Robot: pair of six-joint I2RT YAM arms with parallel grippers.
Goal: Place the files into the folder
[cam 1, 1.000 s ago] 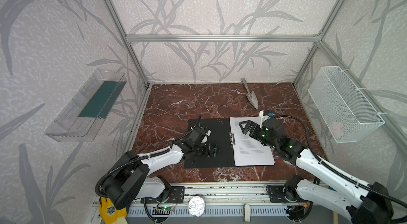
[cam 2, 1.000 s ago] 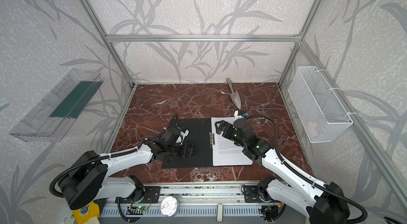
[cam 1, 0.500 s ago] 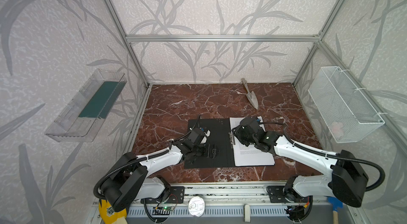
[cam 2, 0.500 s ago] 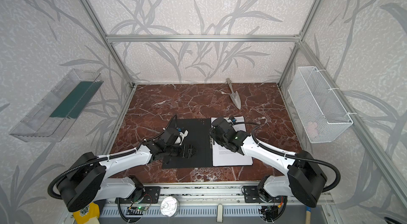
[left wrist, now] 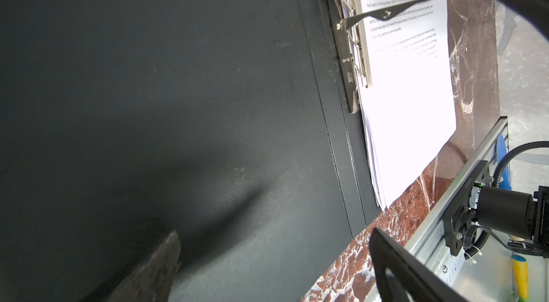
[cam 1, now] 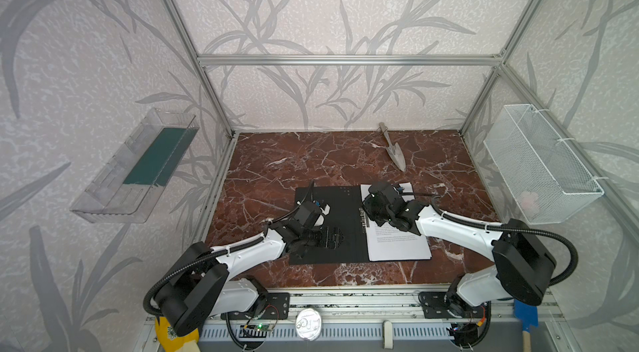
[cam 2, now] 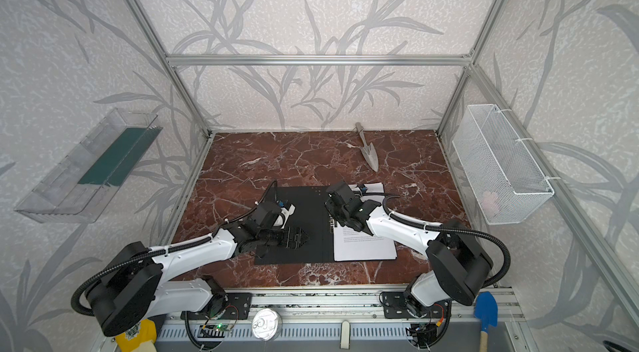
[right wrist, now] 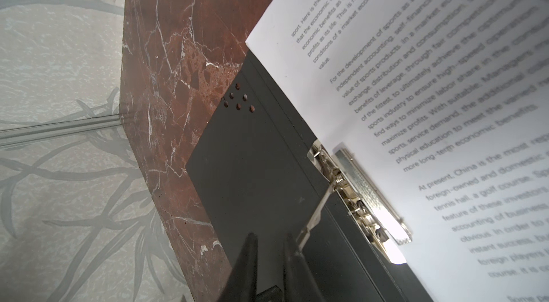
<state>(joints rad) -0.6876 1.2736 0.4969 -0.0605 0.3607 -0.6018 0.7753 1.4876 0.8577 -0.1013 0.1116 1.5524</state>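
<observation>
Pale walls (cam 1: 311, 4) printed with grey leaves surround a red-brown marble tabletop (cam 1: 311, 160), framed by aluminium bars (cam 1: 345, 59). A clear shelf (cam 1: 114, 201) hangs left of the tabletop, a white wire basket (cam 1: 518, 160) right of it.

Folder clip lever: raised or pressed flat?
Raised. In the left wrist view the clip lever slants up off the folder, above the files; in the right wrist view it points toward the right end effector.

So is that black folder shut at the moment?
No, in the left wrist view the folder lies open flat, with the files lying at its metal clip.
</observation>
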